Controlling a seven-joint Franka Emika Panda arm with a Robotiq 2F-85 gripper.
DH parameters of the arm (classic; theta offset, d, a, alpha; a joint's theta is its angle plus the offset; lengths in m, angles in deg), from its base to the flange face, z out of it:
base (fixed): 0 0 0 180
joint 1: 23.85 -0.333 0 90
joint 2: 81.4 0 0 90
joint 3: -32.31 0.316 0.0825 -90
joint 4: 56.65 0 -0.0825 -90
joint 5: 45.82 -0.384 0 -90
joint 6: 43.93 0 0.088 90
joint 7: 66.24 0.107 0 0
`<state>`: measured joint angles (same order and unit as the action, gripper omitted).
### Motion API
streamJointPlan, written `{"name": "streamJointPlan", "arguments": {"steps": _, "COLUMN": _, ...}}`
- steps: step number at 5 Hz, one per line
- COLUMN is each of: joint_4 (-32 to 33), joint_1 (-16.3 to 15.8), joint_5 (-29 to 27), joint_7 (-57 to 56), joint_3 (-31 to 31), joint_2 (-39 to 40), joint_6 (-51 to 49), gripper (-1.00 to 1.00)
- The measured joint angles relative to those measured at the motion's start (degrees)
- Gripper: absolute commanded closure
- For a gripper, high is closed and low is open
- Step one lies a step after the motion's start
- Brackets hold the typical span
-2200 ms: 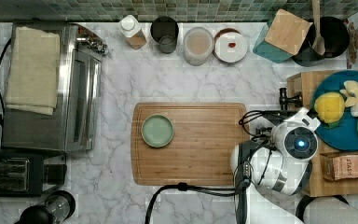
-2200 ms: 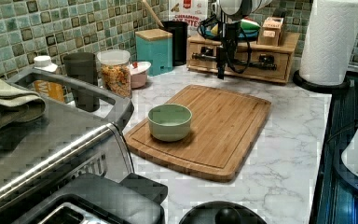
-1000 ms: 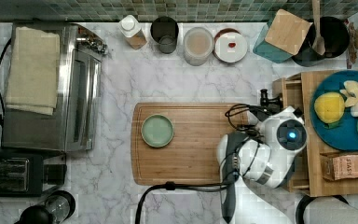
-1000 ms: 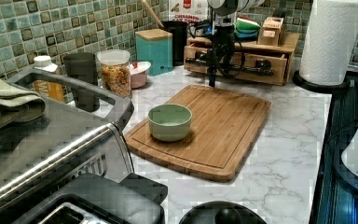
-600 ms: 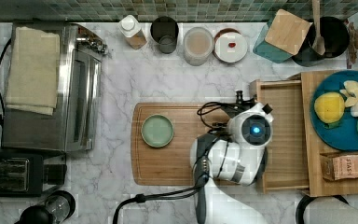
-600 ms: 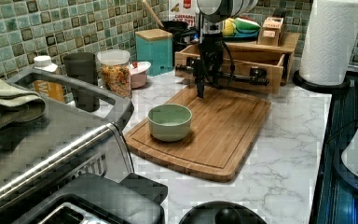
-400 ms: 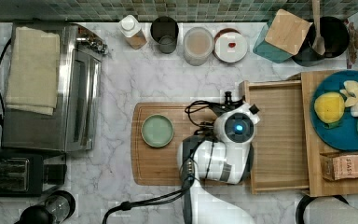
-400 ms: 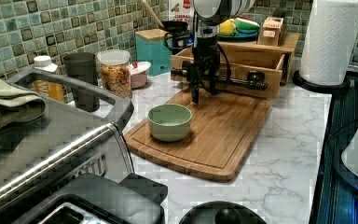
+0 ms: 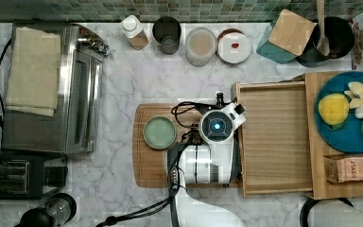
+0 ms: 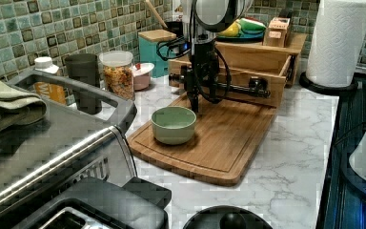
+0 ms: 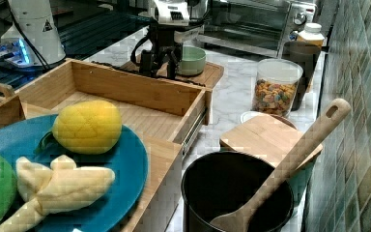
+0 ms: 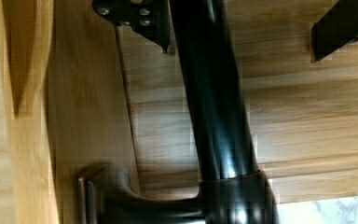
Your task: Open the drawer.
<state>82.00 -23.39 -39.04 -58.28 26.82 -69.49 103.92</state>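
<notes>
Top view: drawer (image 9: 274,137) pulled out (gripper (image 9: 235,142) at handle (image 10: 238,88)).

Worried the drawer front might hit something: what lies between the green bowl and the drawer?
In the left view, between green bowl and drawer: bare cutting board and the gripper.

One drawer (image 9: 274,137), one cutting board (image 9: 151,170), one green bowl (image 9: 159,133) on it. Along the tiles: one bottle (image 9: 133,29), one dark cup (image 9: 166,33), one cereal jar (image 9: 201,45), one small lidded dish (image 9: 234,47). One blue plate (image 9: 345,139), one paper towel roll (image 10: 344,40), one toaster oven (image 9: 71,104).
</notes>
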Motion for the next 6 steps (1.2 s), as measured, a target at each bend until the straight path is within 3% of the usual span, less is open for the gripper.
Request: {"name": "streamJointPlan", "arguments": {"steps": 6, "joint_4": 0.6, "joint_1": -0.1, "joint_5": 1.0, "joint_7": 0.1, "joint_3": 0.0, "joint_2": -0.7, "joint_6": -0.1, "gripper": -1.00}}
